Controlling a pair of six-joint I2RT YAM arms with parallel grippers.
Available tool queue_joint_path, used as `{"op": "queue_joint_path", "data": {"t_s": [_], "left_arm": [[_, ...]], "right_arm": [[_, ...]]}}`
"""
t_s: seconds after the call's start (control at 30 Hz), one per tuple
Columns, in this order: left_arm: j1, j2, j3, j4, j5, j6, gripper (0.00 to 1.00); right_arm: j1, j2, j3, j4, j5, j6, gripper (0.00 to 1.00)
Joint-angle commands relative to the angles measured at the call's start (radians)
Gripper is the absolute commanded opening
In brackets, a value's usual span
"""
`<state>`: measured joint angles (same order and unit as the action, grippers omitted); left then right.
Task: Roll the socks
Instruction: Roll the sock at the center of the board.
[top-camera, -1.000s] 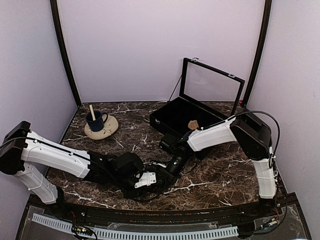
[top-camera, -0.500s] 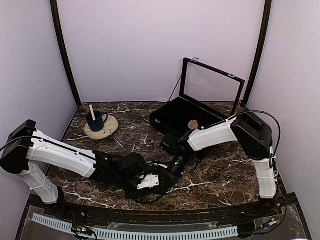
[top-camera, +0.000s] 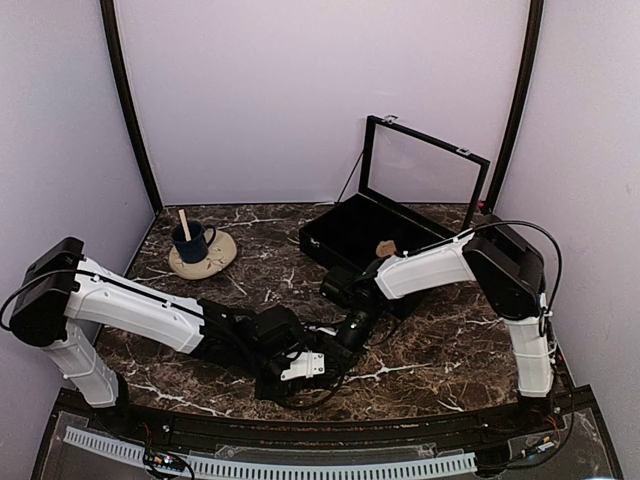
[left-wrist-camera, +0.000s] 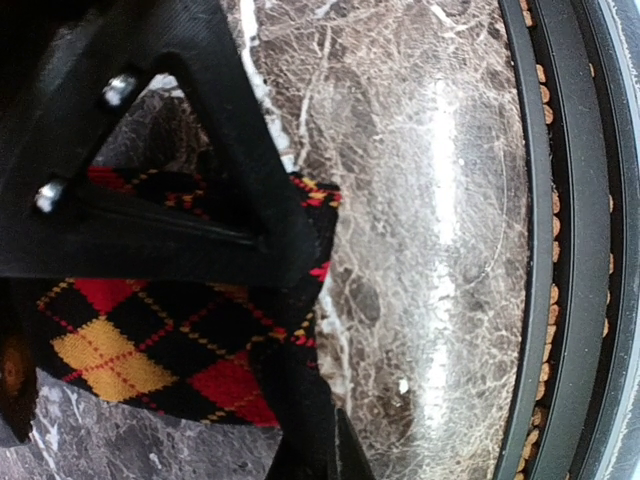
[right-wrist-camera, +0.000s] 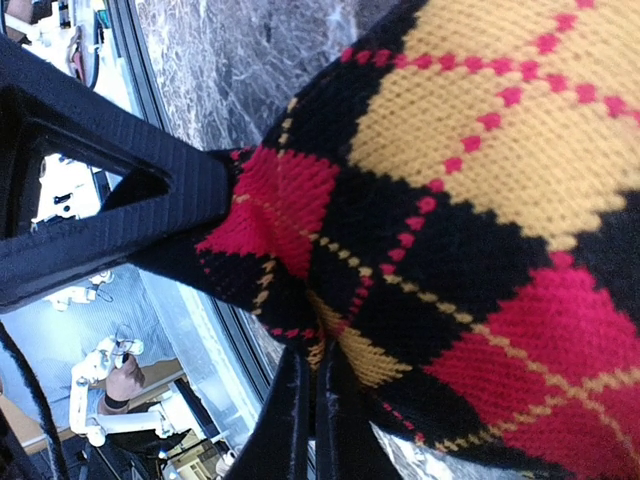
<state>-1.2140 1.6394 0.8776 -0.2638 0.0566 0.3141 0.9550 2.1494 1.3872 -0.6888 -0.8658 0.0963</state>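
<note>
The black sock with red and orange argyle diamonds (left-wrist-camera: 150, 340) lies on the marble near the table's front edge. My left gripper (left-wrist-camera: 332, 432) is shut on the dark edge of that sock, low over the table (top-camera: 312, 370). My right gripper (right-wrist-camera: 315, 372) is shut on a fold of the same argyle sock (right-wrist-camera: 480, 200), just behind and to the right of the left one (top-camera: 347, 338). In the top view the arms hide this sock. A small tan bundle (top-camera: 386, 248), the tan sock, rests in the black case.
An open black case (top-camera: 340, 235) with a raised glass lid (top-camera: 425, 165) stands at the back right. A dark blue mug with a stick in it (top-camera: 190, 240) sits on a beige saucer at the back left. The table's front rim (left-wrist-camera: 555, 250) runs close to the left gripper.
My left arm has reached further right toward the right gripper, and its jaws have closed on the argyle sock. The right arm has held still.
</note>
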Motion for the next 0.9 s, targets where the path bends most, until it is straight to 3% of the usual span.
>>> {"op": "queue_joint_path", "data": {"t_s": [0.0, 0.47, 0.87], "left_arm": [[-0.004, 0.015, 0.034, -0.077, 0.046, -0.017, 0.00], [0.035, 0.113, 0.134, -0.164, 0.155, -0.128, 0.00], [0.165, 0.113, 0.152, -0.171, 0.308, -0.225, 0.00]], "right_arm": [[-0.013, -0.015, 0.026, -0.036, 0.041, -0.025, 0.02], [-0.029, -0.082, -0.024, -0.036, 0.056, -0.029, 0.22], [-0.050, -0.123, -0.048, -0.032, 0.077, -0.036, 0.26]]}}
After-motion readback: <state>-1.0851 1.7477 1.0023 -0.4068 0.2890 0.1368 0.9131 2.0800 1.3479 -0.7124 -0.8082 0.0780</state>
